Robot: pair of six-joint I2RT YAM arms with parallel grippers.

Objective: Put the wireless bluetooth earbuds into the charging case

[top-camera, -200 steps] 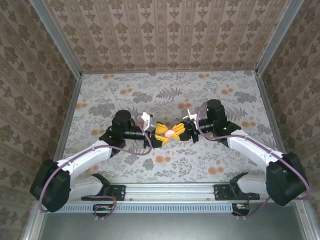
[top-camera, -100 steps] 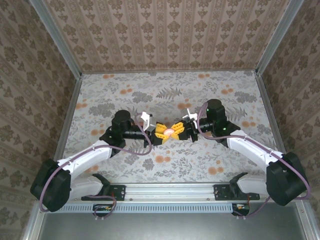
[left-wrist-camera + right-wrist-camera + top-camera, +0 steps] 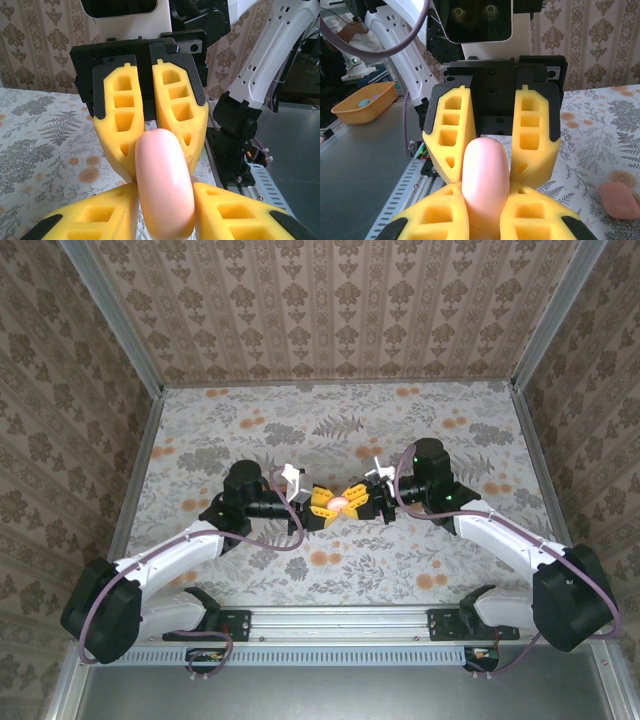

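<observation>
The charging case [image 3: 341, 503] is a pale pink, rounded, closed shell held above the middle of the table. My left gripper [image 3: 322, 507] comes at it from the left and my right gripper [image 3: 361, 504] from the right, tips meeting around it. In the left wrist view the case [image 3: 165, 185] sits between my left gripper's [image 3: 165, 192] yellow fingers, which are still part open around it; the right gripper's fingers [image 3: 177, 107] stand behind it. In the right wrist view my right gripper [image 3: 485, 195] is shut on the case [image 3: 486, 175]. The earbuds are out of view.
A salmon rounded block [image 3: 619, 200] lies on the flowered tablecloth to the right of the right gripper. An orange tray [image 3: 365, 102] sits off the table beyond the rail. Patterned walls [image 3: 330, 310] enclose the table on three sides.
My left gripper's fingers have drawn in towards the case. Both grippers with the case have hardly moved.
</observation>
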